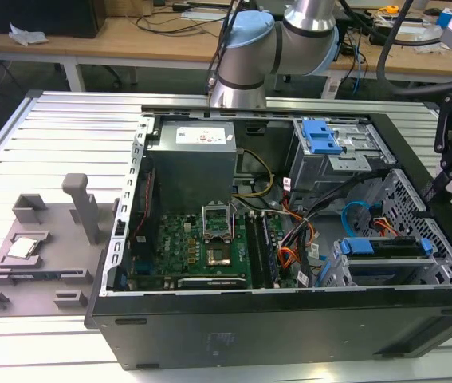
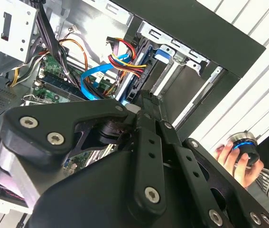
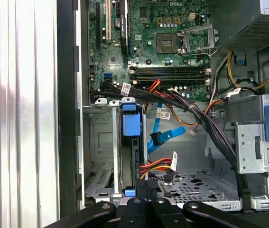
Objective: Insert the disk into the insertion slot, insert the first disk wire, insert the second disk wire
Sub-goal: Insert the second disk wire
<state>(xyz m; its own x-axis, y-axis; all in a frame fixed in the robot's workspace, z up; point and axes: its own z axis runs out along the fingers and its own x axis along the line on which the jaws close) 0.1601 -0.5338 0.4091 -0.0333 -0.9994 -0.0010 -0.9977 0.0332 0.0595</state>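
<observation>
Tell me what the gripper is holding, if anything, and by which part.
Nothing: the gripper is shut in the air, clear of the disk, which stands in the insertion slot.

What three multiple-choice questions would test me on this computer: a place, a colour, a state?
1. Where is the disk? A on the grey tray; B in the insertion slot; C on the motherboard.
2. The flat cable beside it is: A blue; B green; C white.
3. The computer case is: A closed; B wrapped; C open.
Answers: B, its blue carrier stands inside the slot; A, the ribbon is bright blue; C, its insides lie bare.
</observation>
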